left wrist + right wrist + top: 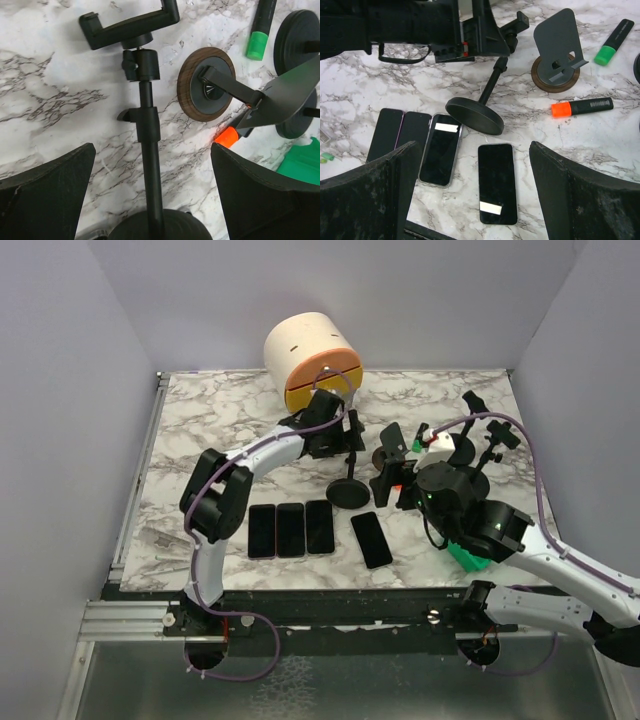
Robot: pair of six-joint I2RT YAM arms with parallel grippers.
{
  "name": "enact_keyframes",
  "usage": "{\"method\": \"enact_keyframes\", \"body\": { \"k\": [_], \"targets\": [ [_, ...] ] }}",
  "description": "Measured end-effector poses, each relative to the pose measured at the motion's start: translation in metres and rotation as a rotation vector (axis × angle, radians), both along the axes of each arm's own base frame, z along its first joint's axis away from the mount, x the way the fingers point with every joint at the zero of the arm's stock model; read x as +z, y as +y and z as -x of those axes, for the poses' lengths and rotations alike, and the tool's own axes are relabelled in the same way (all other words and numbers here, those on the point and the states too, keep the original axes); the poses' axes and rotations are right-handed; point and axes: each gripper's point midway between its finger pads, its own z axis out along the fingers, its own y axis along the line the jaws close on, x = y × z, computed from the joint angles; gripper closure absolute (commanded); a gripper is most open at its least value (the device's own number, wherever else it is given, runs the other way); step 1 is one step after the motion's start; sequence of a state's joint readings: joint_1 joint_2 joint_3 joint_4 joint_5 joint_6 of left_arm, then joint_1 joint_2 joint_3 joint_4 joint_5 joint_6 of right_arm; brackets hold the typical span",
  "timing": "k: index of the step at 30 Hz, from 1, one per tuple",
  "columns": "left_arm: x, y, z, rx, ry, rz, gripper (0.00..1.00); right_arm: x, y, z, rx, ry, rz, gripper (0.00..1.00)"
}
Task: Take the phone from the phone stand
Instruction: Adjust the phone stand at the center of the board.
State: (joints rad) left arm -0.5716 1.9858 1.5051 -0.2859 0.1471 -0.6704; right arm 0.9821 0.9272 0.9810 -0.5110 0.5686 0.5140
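Note:
The black phone stand lies tipped on the marble table, its round base toward the front and its pole running up to a clamp with nothing in it. My left gripper is open and straddles the pole without touching it. A black phone lies flat on the table in front of the base. My right gripper hangs open above it, holding nothing.
Three more phones lie in a row to the left. A wooden-based plate stand, an orange highlighter and a green highlighter lie to the right. A cream cylinder stands at the back.

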Motion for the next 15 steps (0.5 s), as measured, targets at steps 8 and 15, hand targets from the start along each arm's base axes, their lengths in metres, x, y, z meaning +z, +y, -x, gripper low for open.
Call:
{"method": "enact_keyframes", "body": {
  "k": [8, 15],
  "targets": [
    [-0.04, -0.007, -0.014, 0.015, 0.009, -0.141, 0.14, 0.002, -0.006, 0.001, -0.015, -0.008, 0.002, 0.06],
    [-0.052, -0.006, -0.031, 0.022, -0.006, -0.201, 0.27, 0.007, -0.011, 0.001, -0.024, -0.024, 0.0, 0.06]
  ]
}}
